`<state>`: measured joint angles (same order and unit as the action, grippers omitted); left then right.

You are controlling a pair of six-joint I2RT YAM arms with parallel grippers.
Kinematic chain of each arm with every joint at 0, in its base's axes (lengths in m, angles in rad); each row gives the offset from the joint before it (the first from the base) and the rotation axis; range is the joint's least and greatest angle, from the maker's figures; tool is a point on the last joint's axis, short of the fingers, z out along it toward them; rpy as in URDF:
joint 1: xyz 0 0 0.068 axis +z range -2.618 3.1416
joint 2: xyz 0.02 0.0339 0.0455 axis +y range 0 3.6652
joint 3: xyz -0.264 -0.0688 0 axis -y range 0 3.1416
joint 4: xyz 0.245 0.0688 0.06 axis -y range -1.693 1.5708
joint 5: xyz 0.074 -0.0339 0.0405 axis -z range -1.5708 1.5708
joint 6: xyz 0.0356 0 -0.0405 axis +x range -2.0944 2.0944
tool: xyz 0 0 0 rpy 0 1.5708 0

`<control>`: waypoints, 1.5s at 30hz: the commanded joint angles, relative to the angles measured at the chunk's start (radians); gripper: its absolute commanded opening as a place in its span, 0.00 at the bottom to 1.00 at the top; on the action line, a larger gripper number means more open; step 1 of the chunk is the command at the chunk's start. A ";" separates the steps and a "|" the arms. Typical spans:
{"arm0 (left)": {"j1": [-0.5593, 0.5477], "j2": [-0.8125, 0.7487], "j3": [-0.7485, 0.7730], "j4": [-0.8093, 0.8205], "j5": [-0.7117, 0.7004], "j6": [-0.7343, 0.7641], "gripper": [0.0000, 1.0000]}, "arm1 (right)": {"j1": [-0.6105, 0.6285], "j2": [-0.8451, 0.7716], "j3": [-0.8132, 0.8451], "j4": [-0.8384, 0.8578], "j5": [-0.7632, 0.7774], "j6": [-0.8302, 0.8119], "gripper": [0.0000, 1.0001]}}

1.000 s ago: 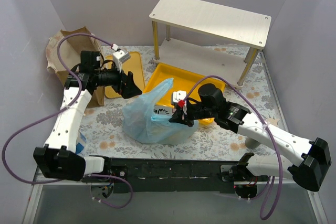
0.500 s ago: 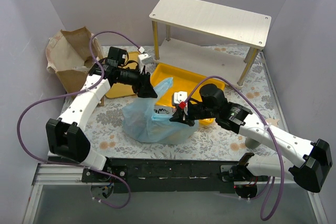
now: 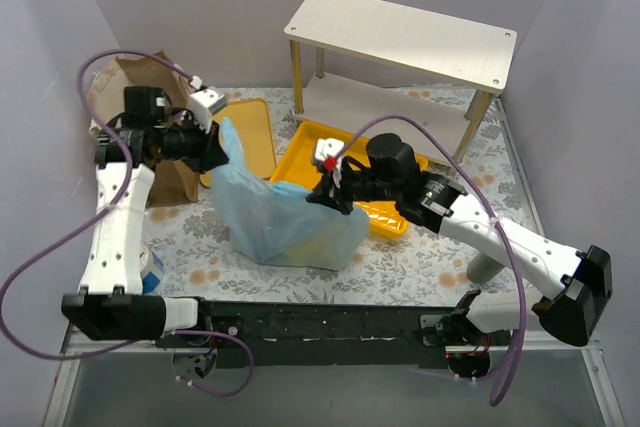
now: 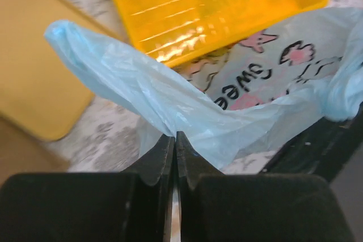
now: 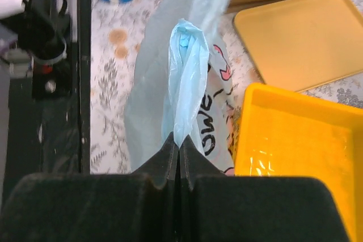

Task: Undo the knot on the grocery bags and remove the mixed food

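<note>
Light-blue plastic bag (image 3: 292, 225), standing at the middle of the worktop (image 3: 200, 239), its base down and its two ears drawn up and apart. The left ear rises toward the far left and the right ear toward the right. The knot appears to be already parted, though the mouth between the ears is not shown plainly. The food inside cannot be made out through the film.

Left gripper (image 4: 174, 137): jaws closed flat together on a fold of the film of the left ear. Right gripper (image 5: 179, 141): jaws likewise pressed together, on the root of the twisted right ear, which sticks out to the left beyond them.

Step in hand, as judged: spreading the mouth of the bag so that the food can be reached. The two ears are best drawn apart evenly and kept low, so that the base stays on the worktop and the load does not tip out. The film is thin. A sharp or one-sided pull may tear it, or slide it out of the narrow pinch. One ear should be let go only once the mouth stays open by itself.

Writing: black letters on the bag's side read "Swe", the rest lost in folds, with pink cartoon figures beside them. No brand name is legible.

Surroundings: a deep yellow tray (image 4: 215, 9) just beyond the bag, a flat yellow tray (image 3: 250, 132) to its far left, and the brown paper bag (image 3: 140, 72) in the far left corner, behind the left arm.
</note>
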<state>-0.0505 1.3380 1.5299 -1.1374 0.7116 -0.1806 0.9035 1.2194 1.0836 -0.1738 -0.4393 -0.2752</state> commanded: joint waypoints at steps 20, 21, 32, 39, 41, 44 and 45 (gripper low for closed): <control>0.044 -0.663 -0.188 -0.248 -0.322 0.286 0.00 | -0.089 0.201 0.172 0.091 0.125 0.427 0.03; 0.044 -0.695 -0.217 -0.246 -0.314 0.291 0.01 | -0.092 0.197 0.150 0.086 0.152 0.430 0.06; 0.044 -0.440 0.172 -0.061 -0.127 -0.087 0.88 | -0.167 0.144 0.266 0.103 0.191 0.280 0.73; 0.044 -0.165 0.268 -0.008 -0.011 -0.117 0.88 | -0.129 0.043 0.308 0.135 -0.155 0.026 0.75; 0.044 -0.097 0.251 -0.002 0.011 -0.126 0.87 | -0.019 0.016 0.268 0.032 -0.193 -0.238 0.78; 0.044 -0.050 0.202 0.021 0.011 -0.151 0.87 | 0.122 0.008 0.194 -0.079 -0.098 -0.503 0.80; 0.044 -0.048 0.182 0.033 0.002 -0.158 0.87 | 0.138 0.006 0.171 -0.069 -0.070 -0.519 0.80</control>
<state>-0.0093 1.2888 1.7634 -1.1267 0.6743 -0.2962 0.9184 1.2152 1.3426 -0.1257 -0.4915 -0.4255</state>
